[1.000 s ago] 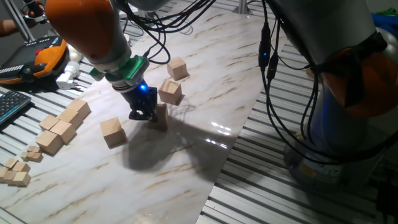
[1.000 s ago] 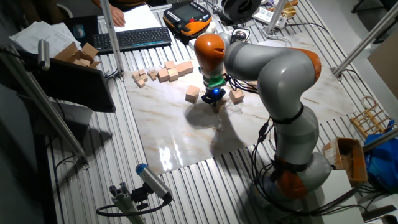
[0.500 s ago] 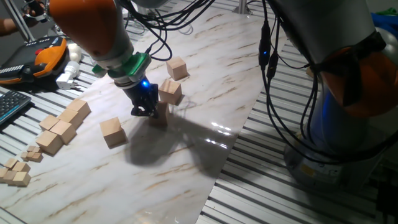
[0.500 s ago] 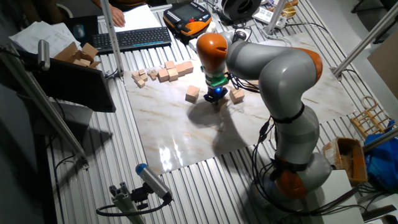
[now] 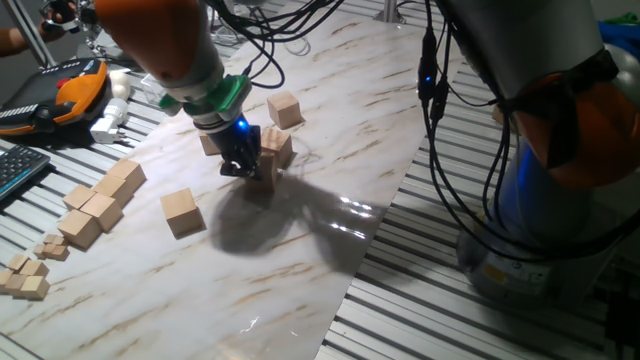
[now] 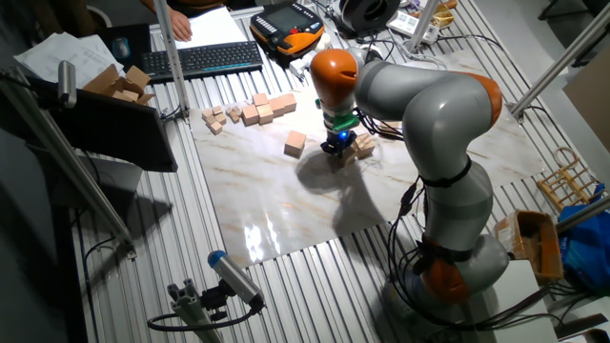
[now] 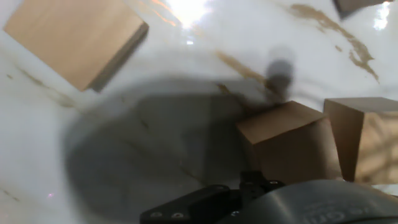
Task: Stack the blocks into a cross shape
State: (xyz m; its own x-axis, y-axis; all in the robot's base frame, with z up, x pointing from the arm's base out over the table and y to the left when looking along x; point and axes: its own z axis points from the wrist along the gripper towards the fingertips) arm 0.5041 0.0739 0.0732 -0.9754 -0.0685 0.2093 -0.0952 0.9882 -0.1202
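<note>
My pincer (image 5: 243, 165), closed, has pushed one block (image 5: 263, 172) across the surface (image 5: 330, 130) until it sits just beside a second block (image 5: 277, 145). A third (image 5: 181, 212) lies well apart; a fourth (image 5: 285, 108) near. The cross is barely begun.

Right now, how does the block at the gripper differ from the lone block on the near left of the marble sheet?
The block at the gripper sits under the gripper, right beside another block. The lone block stands apart, untouched, fully in view; the first is partly hidden. Both are plain tan wooden cubes of similar size on the marble sheet.
</note>
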